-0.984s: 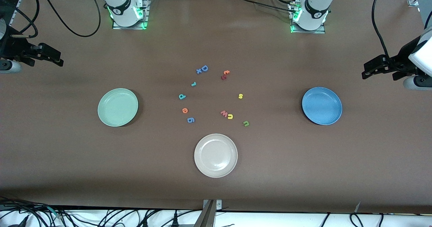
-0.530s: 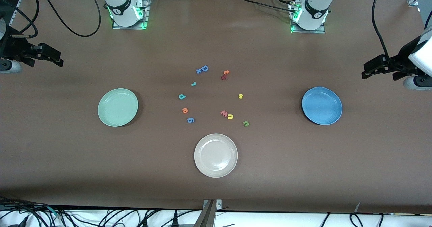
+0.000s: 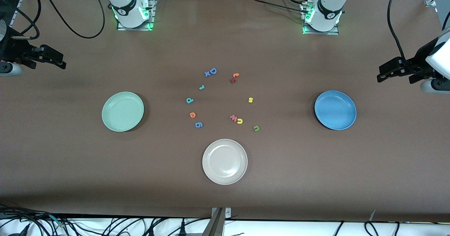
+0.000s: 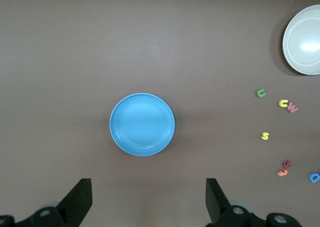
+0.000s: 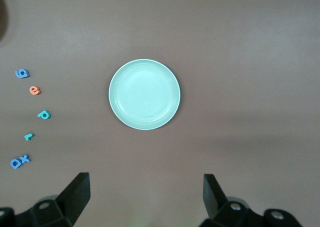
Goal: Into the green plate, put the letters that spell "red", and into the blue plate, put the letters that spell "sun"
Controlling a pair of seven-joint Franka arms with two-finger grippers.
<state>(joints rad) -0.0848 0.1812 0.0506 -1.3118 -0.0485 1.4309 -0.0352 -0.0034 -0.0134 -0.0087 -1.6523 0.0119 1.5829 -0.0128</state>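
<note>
The left hand (image 3: 381,72) hangs high over the left arm's end of the tabletop (image 3: 316,179), its fingers (image 4: 80,199) spread wide apart and holding nothing; the blue plate (image 3: 335,110) lies on the tabletop almost under it, a little toward the middle, and in the left wrist view the plate (image 4: 142,124) sits between the two fingertips, well clear of them; the right hand (image 3: 58,61) waits likewise high over the right arm's end, fingers (image 5: 76,194) wide apart and empty, with the green plate (image 3: 122,111) near it on the tabletop and centred between the fingertips in the right wrist view (image 5: 144,94); both plates hold nothing.

All the letters lie loose in the middle of the tabletop, well apart from either hand; the teal "r" (image 3: 201,87), the teal "d" (image 3: 190,100) and the orange "e" (image 3: 192,115) form a loose row on the green plate's side of the cluster; the yellow "s" (image 3: 250,100), the yellow arch (image 3: 239,120) and the olive-green arch (image 3: 256,128) lie on the blue plate's side; the yellow arch touches a salmon-pink "w" (image 3: 233,118).

A blue "D" (image 3: 212,71) with a small blue "x" (image 3: 207,74) against it lies nearest the bases; a blue "a" (image 3: 198,124) sits just beside the "e"; a beige-white plate (image 3: 224,161) lies nearest the front camera.
</note>
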